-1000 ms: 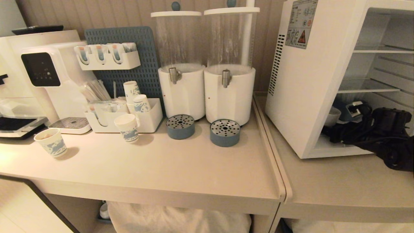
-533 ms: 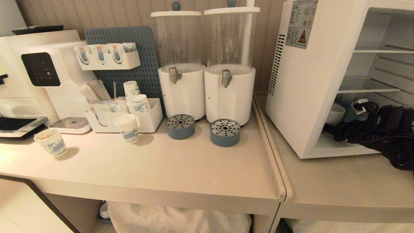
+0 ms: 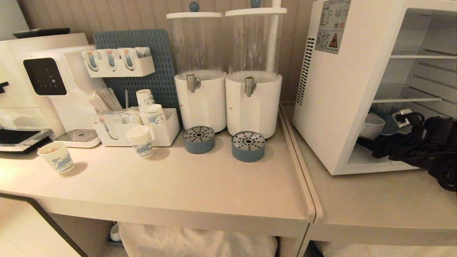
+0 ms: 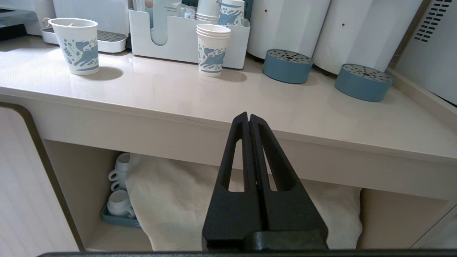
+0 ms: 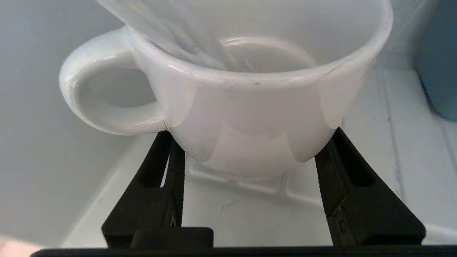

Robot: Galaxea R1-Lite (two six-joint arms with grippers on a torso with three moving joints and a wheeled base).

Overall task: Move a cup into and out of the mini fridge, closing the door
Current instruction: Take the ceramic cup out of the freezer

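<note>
The white cup (image 3: pixel 373 125) is low inside the open mini fridge (image 3: pixel 339 89), near its left wall. My right gripper (image 5: pixel 251 132) is shut on the cup (image 5: pixel 250 107), one black finger (image 5: pixel 171 160) on each side of its body, the loop handle sticking out sideways. In the head view my right arm (image 3: pixel 414 142) reaches in from the right. The cup's base looks just above the fridge floor. The door is out of view. My left gripper (image 4: pixel 249 116) is shut and empty, parked in front of the counter's edge.
A blue object (image 3: pixel 387 123) sits behind the cup in the fridge, under clear shelves (image 3: pixel 407 96). Left of the fridge stand two white drink dispensers (image 3: pixel 228 103) with blue drip trays, patterned paper cups (image 3: pixel 57 157) and a water machine (image 3: pixel 53 82).
My right arm has drawn back to the right, and the cup has shifted slightly right and up with it. The left arm has not moved.
</note>
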